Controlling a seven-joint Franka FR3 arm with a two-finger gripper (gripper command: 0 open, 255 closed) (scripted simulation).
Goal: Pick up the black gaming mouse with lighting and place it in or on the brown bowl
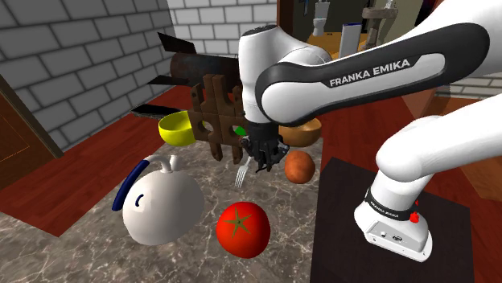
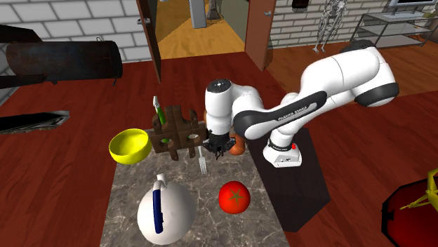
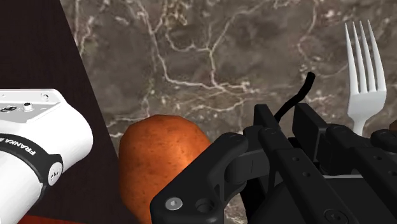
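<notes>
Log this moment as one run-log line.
gripper: shut on black corded gaming mouse, over marble tabletop | nearby: white fork, brown potato | target: brown bowl, mouse not yet in it

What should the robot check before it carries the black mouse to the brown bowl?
1. Black corded gaming mouse clasped in the black gripper: ok.
2. Mouse hanging above the dark marble tabletop: ok.
3. Round brown bowl close by: ok, though partly behind the arm.
4. Room inside the bowl: cannot tell.
5. Reddish-brown potato and white fork below, not touching the gripper: ok.
</notes>
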